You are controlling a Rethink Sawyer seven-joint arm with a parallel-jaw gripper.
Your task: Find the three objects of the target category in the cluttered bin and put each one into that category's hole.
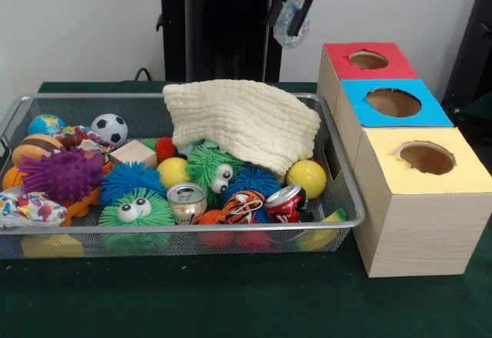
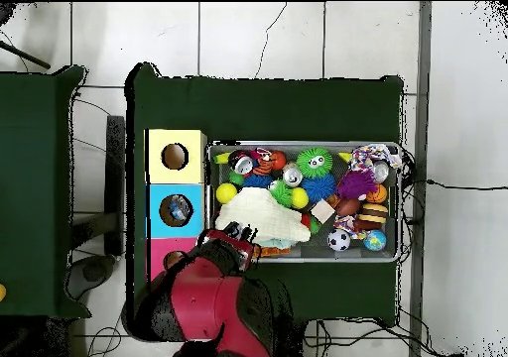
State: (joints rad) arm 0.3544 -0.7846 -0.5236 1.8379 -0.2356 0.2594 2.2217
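The bin (image 1: 92,231) is a wide silver wire-mesh basket on the green table, full of toys. A cream cloth (image 1: 242,123) lies over its back right part. In it I see two yellow balls (image 1: 307,178), two drink cans (image 1: 187,202), a soccer ball (image 1: 110,128), green fuzzy toys with eyes (image 1: 137,209), a purple spiky toy (image 1: 61,175) and a wooden block (image 1: 133,154). In the overhead view my gripper (image 2: 236,242) hovers at the bin's edge (image 2: 298,261) beside the cloth (image 2: 260,219). Only the arm's end (image 1: 306,4) shows at the top of the front view.
Three boxes stand in a row right of the bin, each with a round hole on top: red (image 1: 338,65), blue (image 1: 357,107) and yellow (image 1: 384,173). The black pedestal (image 1: 219,31) stands behind the bin. Overhead, the boxes (image 2: 159,145) lie left of the bin.
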